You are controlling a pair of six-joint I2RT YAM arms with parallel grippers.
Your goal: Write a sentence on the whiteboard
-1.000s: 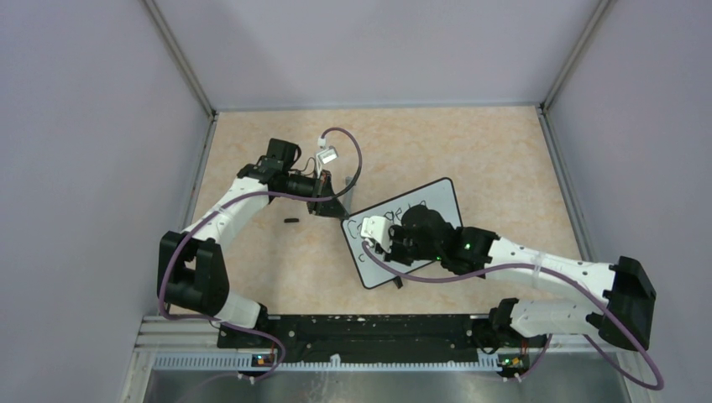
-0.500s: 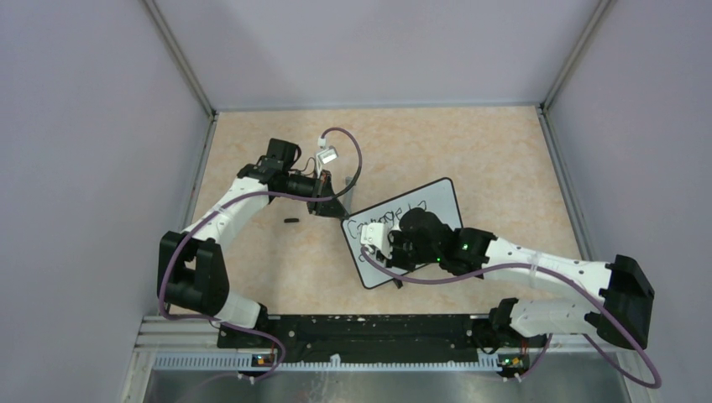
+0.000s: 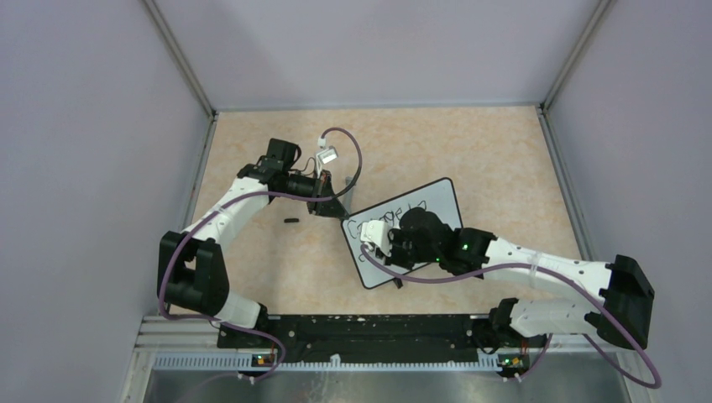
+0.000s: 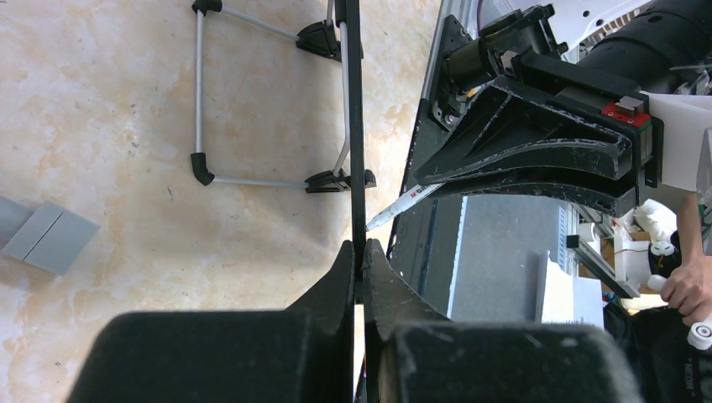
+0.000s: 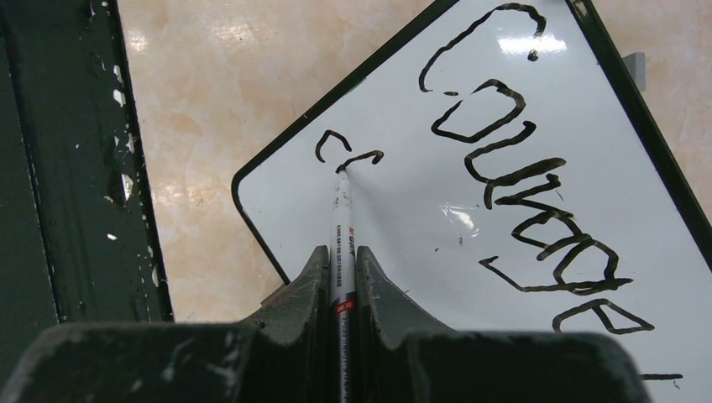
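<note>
Black sentence (image 5: pixel 512 172) legible at right wrist — whiteboard (image 4: pixel 355 126) edge-on at left.

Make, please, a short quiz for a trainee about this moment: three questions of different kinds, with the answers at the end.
1. True or false: the left gripper hangs open, away from the whiteboard.
2. What is clamped in the right gripper? A) a marker B) an eraser C) nothing
3. Fill in: the first word of the sentence reads ____.

Key
1. False: it is shut on the board's rim.
2. A: its tip rests on the board where the second line begins.
3. Courage
</note>
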